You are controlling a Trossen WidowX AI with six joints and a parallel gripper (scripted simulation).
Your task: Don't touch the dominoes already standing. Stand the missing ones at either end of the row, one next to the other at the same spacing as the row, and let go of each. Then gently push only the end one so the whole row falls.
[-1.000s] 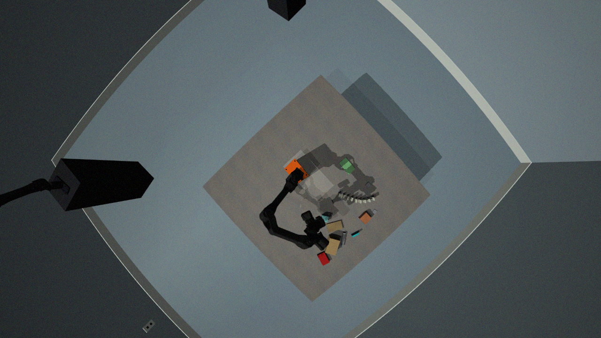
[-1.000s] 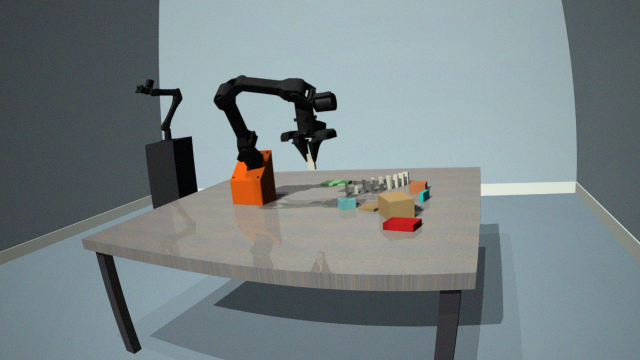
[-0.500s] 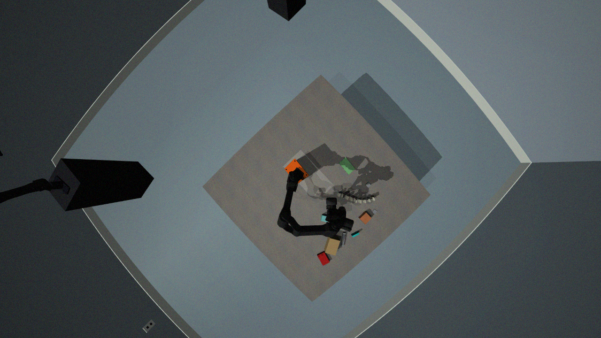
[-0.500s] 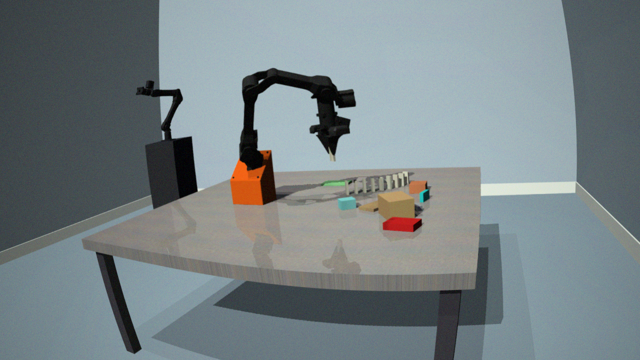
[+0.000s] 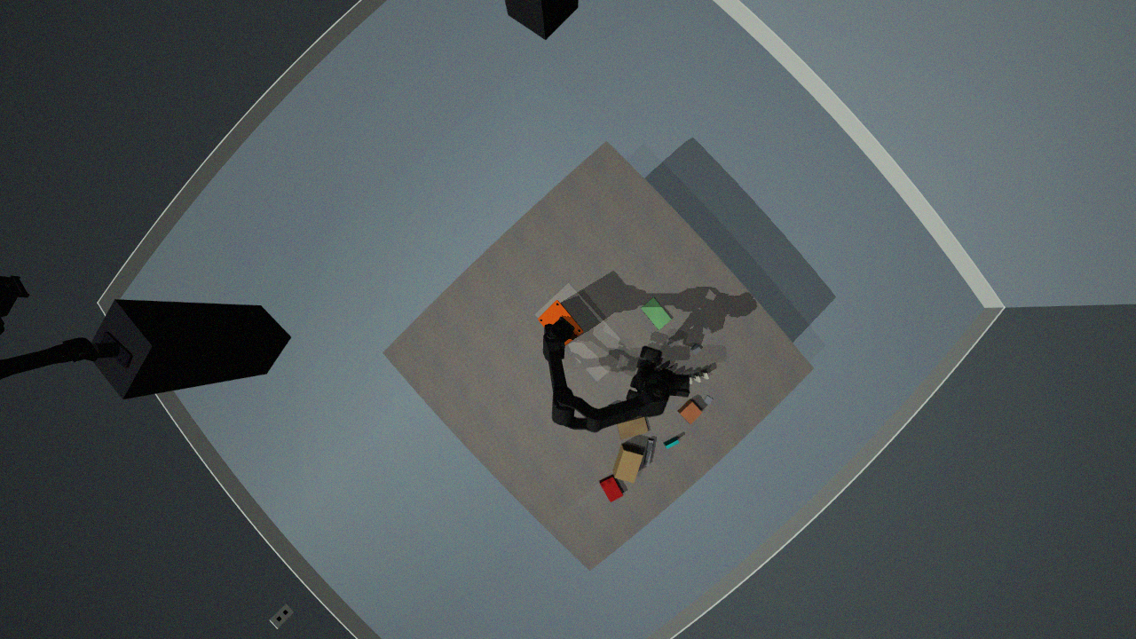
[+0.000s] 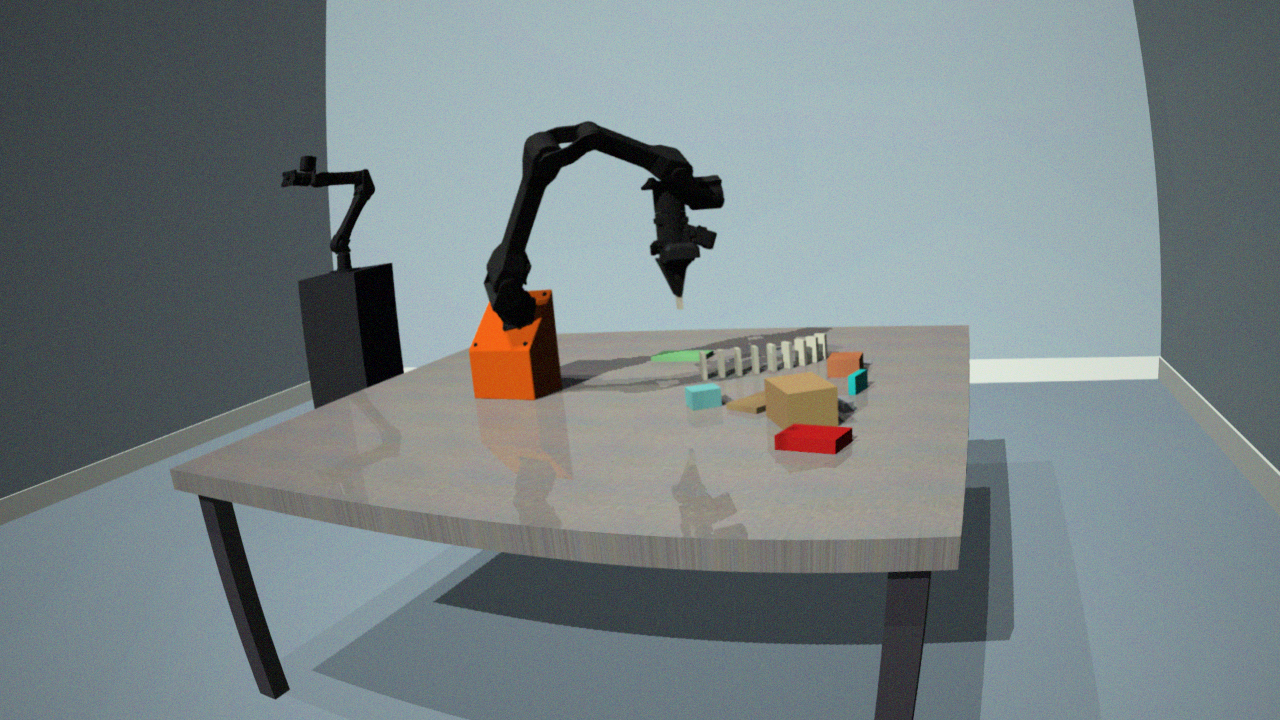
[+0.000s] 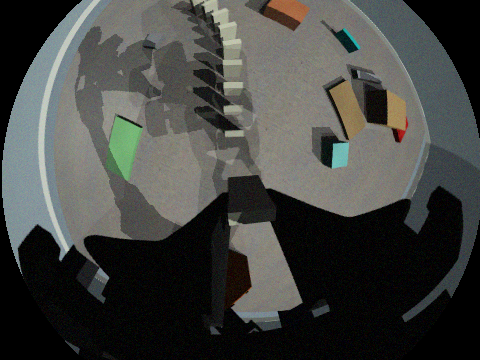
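My gripper (image 6: 678, 293) (image 7: 246, 196) is shut on a domino (image 6: 679, 304) (image 7: 252, 190). It holds the domino high above the table, off the near end of the row. In the wrist view the domino shows mostly its dark, shaded face. A curved row of several pale dominoes stands upright, with the near-end domino (image 6: 703, 365) (image 7: 234, 134) closest to the gripper and another standing domino (image 6: 756, 358) (image 7: 232, 69) further along. The far end is cut off in the wrist view. In the top view the arm hides the fingertips and part of the row.
A green block (image 5: 657, 313) (image 6: 682, 356) (image 7: 125, 147) lies on one side of the row. On the other are a teal block (image 6: 702, 396) (image 7: 340, 155), a tan box (image 5: 628, 463) (image 6: 801, 400), a red block (image 5: 611, 487) (image 6: 812, 438) and an orange-brown block (image 5: 690, 410) (image 6: 844, 365).
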